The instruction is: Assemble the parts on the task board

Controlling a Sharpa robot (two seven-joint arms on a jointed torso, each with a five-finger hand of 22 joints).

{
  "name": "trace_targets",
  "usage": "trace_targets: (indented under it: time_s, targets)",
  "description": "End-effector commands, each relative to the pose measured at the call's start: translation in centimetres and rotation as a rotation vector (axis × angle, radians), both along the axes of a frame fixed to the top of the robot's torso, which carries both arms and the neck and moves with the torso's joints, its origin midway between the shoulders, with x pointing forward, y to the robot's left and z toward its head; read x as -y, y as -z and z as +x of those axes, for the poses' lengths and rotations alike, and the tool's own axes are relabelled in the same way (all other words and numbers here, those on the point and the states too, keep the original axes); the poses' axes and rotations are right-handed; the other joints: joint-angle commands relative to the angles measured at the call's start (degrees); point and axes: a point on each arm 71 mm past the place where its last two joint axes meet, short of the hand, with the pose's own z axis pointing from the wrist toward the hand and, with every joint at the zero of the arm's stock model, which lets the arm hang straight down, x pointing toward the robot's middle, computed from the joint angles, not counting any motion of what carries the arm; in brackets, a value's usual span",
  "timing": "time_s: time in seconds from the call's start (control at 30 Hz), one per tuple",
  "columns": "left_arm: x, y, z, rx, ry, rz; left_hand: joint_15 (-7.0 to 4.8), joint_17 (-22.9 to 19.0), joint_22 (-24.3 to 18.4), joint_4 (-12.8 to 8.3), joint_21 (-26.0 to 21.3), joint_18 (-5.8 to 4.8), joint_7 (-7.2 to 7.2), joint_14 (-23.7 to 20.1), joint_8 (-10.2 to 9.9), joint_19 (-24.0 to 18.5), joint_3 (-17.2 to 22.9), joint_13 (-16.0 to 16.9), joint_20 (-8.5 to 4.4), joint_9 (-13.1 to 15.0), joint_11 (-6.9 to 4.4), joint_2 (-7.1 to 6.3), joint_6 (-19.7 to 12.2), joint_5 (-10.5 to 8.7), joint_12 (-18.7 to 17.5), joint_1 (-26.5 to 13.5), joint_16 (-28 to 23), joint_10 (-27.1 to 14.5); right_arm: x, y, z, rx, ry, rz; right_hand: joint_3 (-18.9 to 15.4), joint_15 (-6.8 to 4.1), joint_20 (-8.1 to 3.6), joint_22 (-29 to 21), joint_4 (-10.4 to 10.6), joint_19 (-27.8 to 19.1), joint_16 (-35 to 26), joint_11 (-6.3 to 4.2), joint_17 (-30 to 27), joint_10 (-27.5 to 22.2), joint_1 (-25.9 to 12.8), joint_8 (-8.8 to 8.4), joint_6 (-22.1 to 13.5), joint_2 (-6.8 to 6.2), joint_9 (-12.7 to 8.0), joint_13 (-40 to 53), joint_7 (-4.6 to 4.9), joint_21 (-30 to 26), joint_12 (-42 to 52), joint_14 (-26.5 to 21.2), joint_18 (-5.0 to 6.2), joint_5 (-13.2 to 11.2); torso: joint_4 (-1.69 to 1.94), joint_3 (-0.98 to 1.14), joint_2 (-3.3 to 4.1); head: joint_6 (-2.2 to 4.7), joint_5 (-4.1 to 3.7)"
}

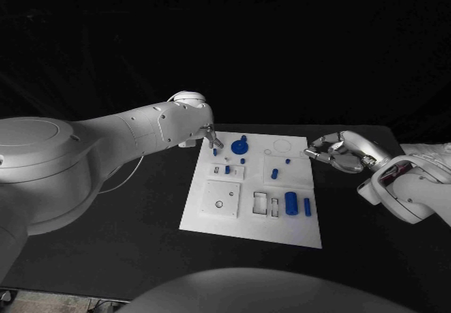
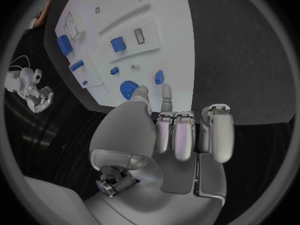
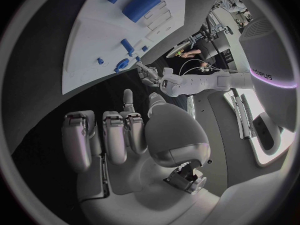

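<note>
The flat white task board [image 1: 212, 218], smooth with shallow rectangular recesses, lies on the matte black table [image 1: 131, 248] between both robot hands. Small blue parts include a toothed gear [image 1: 240, 145] and a stubby cylinder [image 1: 291, 204]. The left robot hand [image 1: 213, 139] poises extended fingertips just beside the gear, grasping nothing. The right robot hand [image 1: 334, 153], fingers curled inward and empty, hovers off the board's edge.

Dim scene, black surround; task board [image 1: 246, 222] brightly lit, slight glare; wrist views fisheye-bent at rims.
</note>
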Motion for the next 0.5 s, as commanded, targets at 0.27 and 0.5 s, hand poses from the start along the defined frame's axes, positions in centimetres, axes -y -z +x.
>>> trace_targets:
  time_s: [0.27,0.5]
  targets:
    - [0.45,0.82,-0.22,-0.004,0.019,-0.007,-0.15,15.06,13.95,-0.21,-0.24,-0.46,-0.22,6.03,0.16,4.55,0.21,15.09,-0.36,0.39,-0.33,0.08,-0.16,0.54,0.14,1.12,0.14,6.06,-0.01,0.01,-0.1,-0.008,-0.008,-0.001,-0.35,0.27,0.29,14.09,-0.07,4.08,0.2,0.29,15.07,6.12,0.19,-0.2,0.54,0.48,0.06,15.07,0.05,0.26,0.22,5.88,-0.06,0.32,0.0,0.0,0.0,-0.01,-0.16]
    - [0.33,0.85,-0.15,0.011,0.024,0.011,-0.17,15.06,13.94,-0.25,-0.29,-0.45,-0.28,6.03,0.27,4.53,0.31,15.09,-0.36,0.58,-0.38,0.14,-0.03,0.62,0.14,1.42,0.14,6.06,0.06,0.01,-0.13,-0.009,-0.006,-0.002,-0.35,0.27,0.29,14.09,-0.07,4.08,0.2,0.29,15.07,6.12,0.19,-0.2,0.54,0.48,0.06,15.07,0.05,0.26,0.22,5.88,-0.06,0.32,0.01,0.01,0.0,-0.01,-0.2]
